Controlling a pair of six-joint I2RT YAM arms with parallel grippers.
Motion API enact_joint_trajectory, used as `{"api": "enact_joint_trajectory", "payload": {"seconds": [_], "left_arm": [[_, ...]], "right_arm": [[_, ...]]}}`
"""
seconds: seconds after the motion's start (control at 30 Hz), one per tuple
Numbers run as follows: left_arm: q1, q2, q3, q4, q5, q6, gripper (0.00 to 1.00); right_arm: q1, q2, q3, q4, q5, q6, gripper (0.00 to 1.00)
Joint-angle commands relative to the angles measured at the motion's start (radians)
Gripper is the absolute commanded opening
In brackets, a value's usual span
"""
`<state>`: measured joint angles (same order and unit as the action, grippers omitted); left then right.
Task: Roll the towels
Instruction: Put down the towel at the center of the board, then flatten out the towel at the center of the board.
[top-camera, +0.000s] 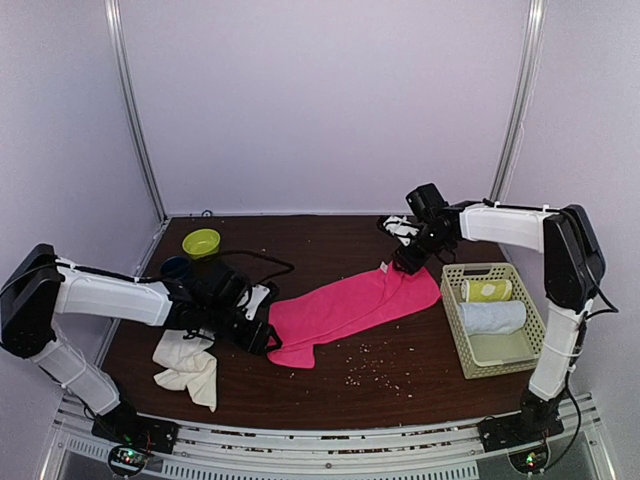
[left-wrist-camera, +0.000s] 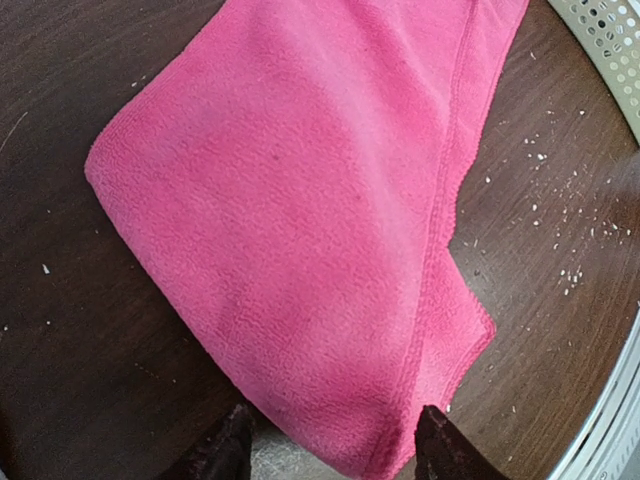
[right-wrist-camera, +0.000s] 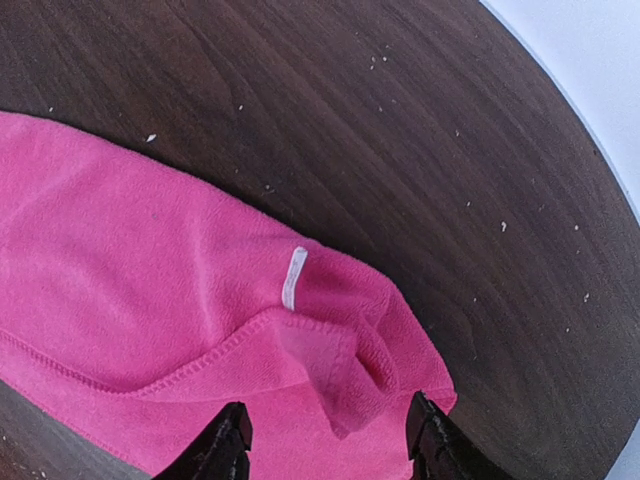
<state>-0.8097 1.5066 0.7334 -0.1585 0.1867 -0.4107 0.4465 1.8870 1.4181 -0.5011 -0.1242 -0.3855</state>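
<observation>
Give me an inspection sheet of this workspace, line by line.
Surface: dark wood table, scattered with pale crumbs.
Job's things: pink towel laid out flat, unrolled; cream towel crumpled at left.
Clutter: basket holding white roll and yellow-green roll; green bowl.
Hands: left hand open at the pink towel's left end; right hand open over its right end.
Cables: black cable looped beside the green bowl.
Surroundings: plain white walls.

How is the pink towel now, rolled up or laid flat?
Laid out flat, not rolled. The pink towel lies as a long strip on the table; its edge shows doubled layers, so folded lengthwise.
</observation>
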Motion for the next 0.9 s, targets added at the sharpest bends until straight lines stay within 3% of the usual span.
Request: {"api": "enact_joint_trajectory", "payload": {"seconds": [0.0, 0.23, 0.67, 0.77, 0.87], "left_arm": [[0.001, 0.035, 0.021, 0.034, -0.001, -0.012, 0.57], [0.001, 0.071, 0.034, 0.074, 0.012, -0.046, 0.56], [0.001, 0.095, 0.037, 0.088, -0.001, -0.050, 0.43], [0.001, 0.092, 0.038, 0.085, -0.009, -0.050, 0.40], [0.001, 0.084, 0.047, 0.064, -0.033, -0.050, 0.38]], "right_arm": [[-0.006, 0.056, 0.105, -0.017, -0.021, 0.027, 0.55], [-0.005, 0.182, 0.185, -0.095, -0.115, 0.085, 0.49], [-0.019, 0.144, 0.174, -0.074, -0.069, 0.095, 0.52], [-0.025, 0.153, 0.180, -0.084, -0.094, 0.098, 0.40], [-0.029, 0.148, 0.184, -0.084, -0.108, 0.106, 0.18]]}}
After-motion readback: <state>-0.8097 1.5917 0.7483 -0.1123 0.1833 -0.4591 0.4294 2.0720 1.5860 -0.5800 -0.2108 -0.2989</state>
